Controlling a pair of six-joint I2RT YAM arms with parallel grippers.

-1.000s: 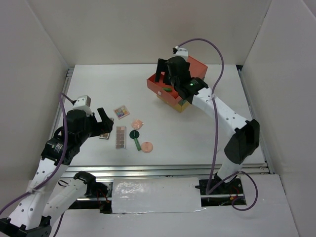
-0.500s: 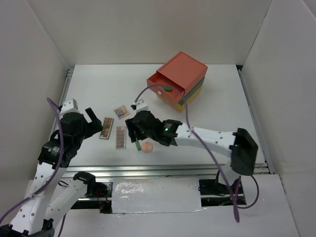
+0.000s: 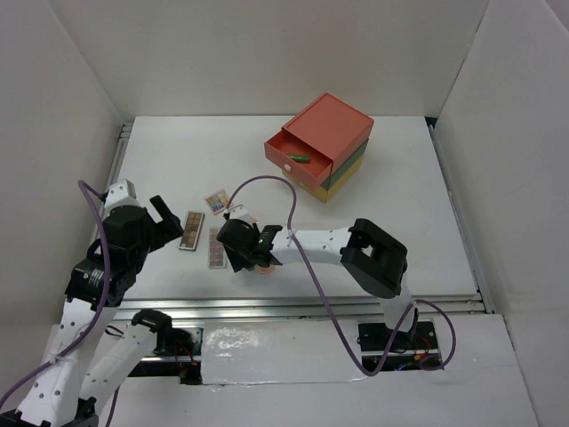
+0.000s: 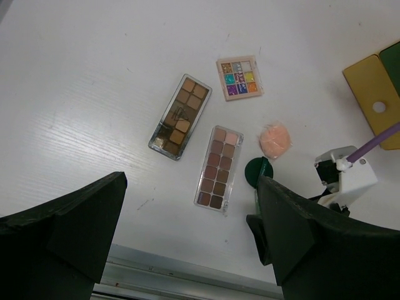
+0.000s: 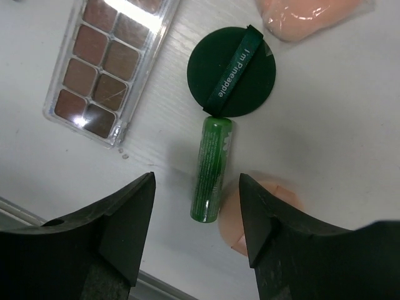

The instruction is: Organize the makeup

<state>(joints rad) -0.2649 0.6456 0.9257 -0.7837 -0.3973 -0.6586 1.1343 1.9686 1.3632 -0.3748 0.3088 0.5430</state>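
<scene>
My right gripper [image 3: 242, 253] is open and hangs low over a small green tube [image 5: 212, 169] that lies flat on the table between its fingers [image 5: 125, 219]. A dark-green round powder puff touches the tube's far end. One pink powder puff lies beyond it, and another [image 5: 262, 209] is partly under my right finger. My left gripper [image 3: 169, 222] is open and empty, above and left of the two brown palettes [image 4: 181, 117] [image 4: 219, 167]. The multicolour palette [image 4: 238, 79] lies behind them. Another green tube [image 3: 299, 159] lies in the open orange drawer.
The stacked orange, green and yellow drawer box [image 3: 324, 133] stands at the back right, its top drawer pulled out. White walls enclose the table on three sides. A metal rail [image 3: 311, 307] runs along the near edge. My right arm's purple cable [image 3: 289, 200] loops over the makeup.
My right arm has swung from the drawer box down to the makeup near the front edge, now low over the green tube. My left gripper has drawn back left, off the palettes.
</scene>
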